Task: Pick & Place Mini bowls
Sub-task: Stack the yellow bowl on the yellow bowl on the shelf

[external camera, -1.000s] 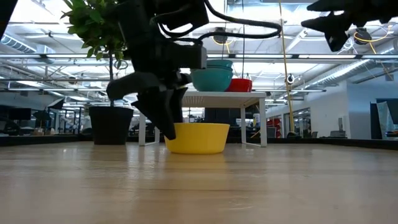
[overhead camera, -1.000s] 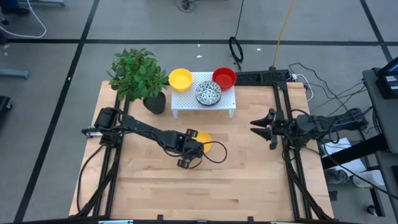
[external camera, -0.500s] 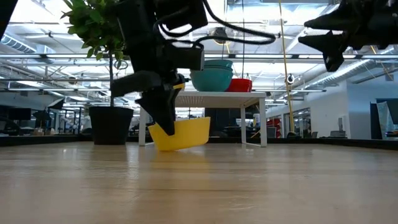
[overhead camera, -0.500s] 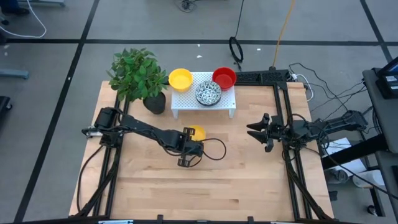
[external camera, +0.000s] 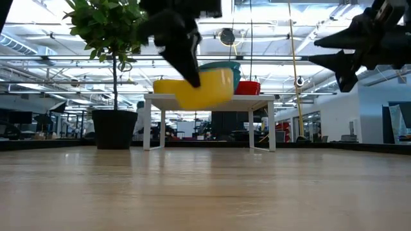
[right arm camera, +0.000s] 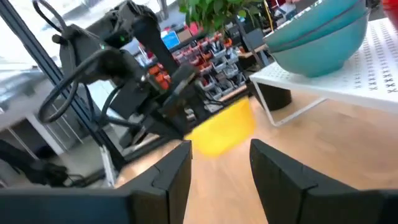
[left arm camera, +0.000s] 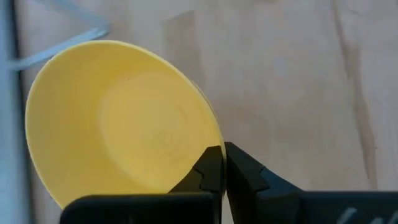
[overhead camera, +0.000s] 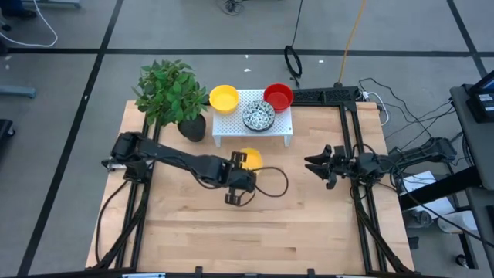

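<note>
While the left end effector point(overhead camera: 242, 171) hung above the middle of the bench point(overhead camera: 309, 224), it was clenched on the rim of a yellow mini bowl point(overhead camera: 248, 160), one finger inside the wall and one outside, as the left wrist view showed; the bowl point(external camera: 196, 88) was clear of the wood in the low view, tilted, just in front of the white perforated rack point(overhead camera: 281, 130); the right end effector point(overhead camera: 314, 166) waited above the bench's right side with its fingers spread and nothing between them.

On the rack sat a speckled mini bowl point(overhead camera: 258, 116), with another yellow bowl point(overhead camera: 224, 98) at its left rear corner and a red bowl point(overhead camera: 278, 96) at its right rear corner; a potted plant point(overhead camera: 171, 94) stood just beside the rack's left end.

Judging by its thin wall and plain finish, the held bowl was probably light and stiff, smooth enough to pivot in a one-point rim pinch, which its tilt suggested; a deeper bite on the wall would likely steady it; were it ceramic, a drop might chip it.
</note>
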You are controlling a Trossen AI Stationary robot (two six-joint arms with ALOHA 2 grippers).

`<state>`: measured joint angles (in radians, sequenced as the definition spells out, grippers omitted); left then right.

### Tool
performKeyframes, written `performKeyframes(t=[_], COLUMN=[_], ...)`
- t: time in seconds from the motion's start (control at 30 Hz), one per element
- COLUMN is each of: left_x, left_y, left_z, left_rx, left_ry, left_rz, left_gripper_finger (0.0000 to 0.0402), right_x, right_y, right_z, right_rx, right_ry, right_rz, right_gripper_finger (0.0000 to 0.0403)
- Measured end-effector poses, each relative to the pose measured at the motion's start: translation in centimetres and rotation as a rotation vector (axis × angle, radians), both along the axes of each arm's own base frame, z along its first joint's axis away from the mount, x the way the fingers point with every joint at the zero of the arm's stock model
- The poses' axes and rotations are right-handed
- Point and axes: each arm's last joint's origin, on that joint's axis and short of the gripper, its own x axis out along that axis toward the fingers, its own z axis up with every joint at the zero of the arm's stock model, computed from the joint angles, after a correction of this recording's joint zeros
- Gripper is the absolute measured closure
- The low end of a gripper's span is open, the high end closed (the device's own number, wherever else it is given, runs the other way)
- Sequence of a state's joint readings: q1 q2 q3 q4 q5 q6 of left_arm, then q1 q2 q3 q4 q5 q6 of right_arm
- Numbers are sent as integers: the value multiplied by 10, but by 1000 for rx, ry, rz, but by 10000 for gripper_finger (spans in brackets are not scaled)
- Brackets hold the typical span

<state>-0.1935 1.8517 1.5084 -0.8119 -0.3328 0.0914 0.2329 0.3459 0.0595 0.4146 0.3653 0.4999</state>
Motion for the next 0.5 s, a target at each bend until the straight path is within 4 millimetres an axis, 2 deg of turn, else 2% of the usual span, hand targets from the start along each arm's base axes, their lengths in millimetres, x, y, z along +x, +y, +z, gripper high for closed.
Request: performKeyframes(t=[0.13, 0.33, 0.5], left_x=[-5, -17, -33], left_y=[12, 30, 59], left_z=[34, 92, 125], left_rx=[41, 110, 249], left_ry=[-48, -215, -316], left_rz=[94, 184, 304], left_gripper_finger=[391, 395, 393], right_x=[0, 0, 0], right_y=[0, 0, 0], right_z=[-1, 0, 0], right_rx=[14, 19, 61], right_ry=[2, -9, -8], right_rz=[1, 3, 0], right_gripper_finger=[250, 250, 250])
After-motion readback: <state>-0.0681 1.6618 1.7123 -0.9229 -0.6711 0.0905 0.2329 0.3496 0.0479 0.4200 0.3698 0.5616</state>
